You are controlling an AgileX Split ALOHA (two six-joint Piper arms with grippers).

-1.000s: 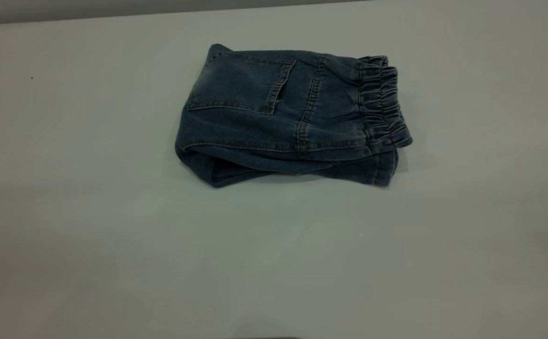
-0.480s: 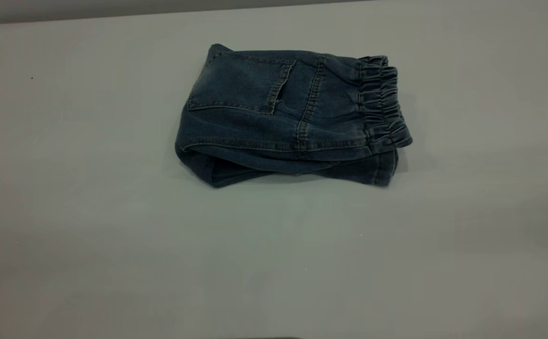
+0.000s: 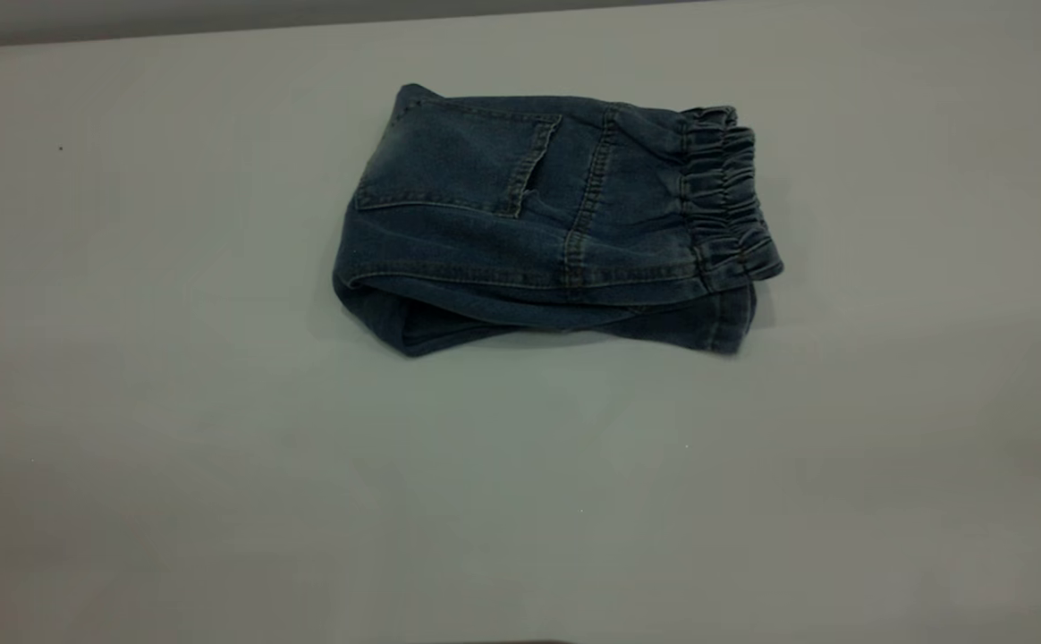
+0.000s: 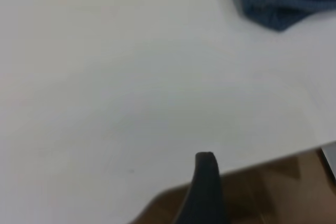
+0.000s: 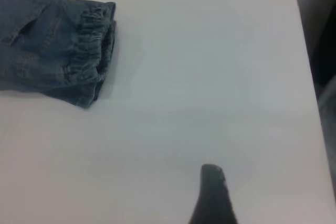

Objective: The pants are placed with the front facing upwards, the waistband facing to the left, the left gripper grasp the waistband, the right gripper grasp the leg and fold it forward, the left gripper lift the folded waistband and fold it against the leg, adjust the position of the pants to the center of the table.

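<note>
The pants [image 3: 547, 224] lie folded into a compact bundle on the table [image 3: 216, 447], back pocket up, a little behind the middle. The ruffled waistband [image 3: 726, 192] is at the bundle's right end. Neither arm shows in the exterior view. In the left wrist view a dark tip of my left gripper [image 4: 206, 182] hangs over the table's edge, far from a corner of the pants [image 4: 278, 3]. In the right wrist view my right gripper [image 5: 212, 192] hovers above bare table, well away from the pants [image 5: 47, 45] and the waistband [image 5: 94, 45]. Nothing is held.
The table's edge [image 4: 262, 162] runs close to the left gripper, with brown floor beyond it. Another table edge [image 5: 303, 35] shows beside the right gripper. The table's back edge [image 3: 216, 31] lies behind the pants. Bare tabletop surrounds the bundle.
</note>
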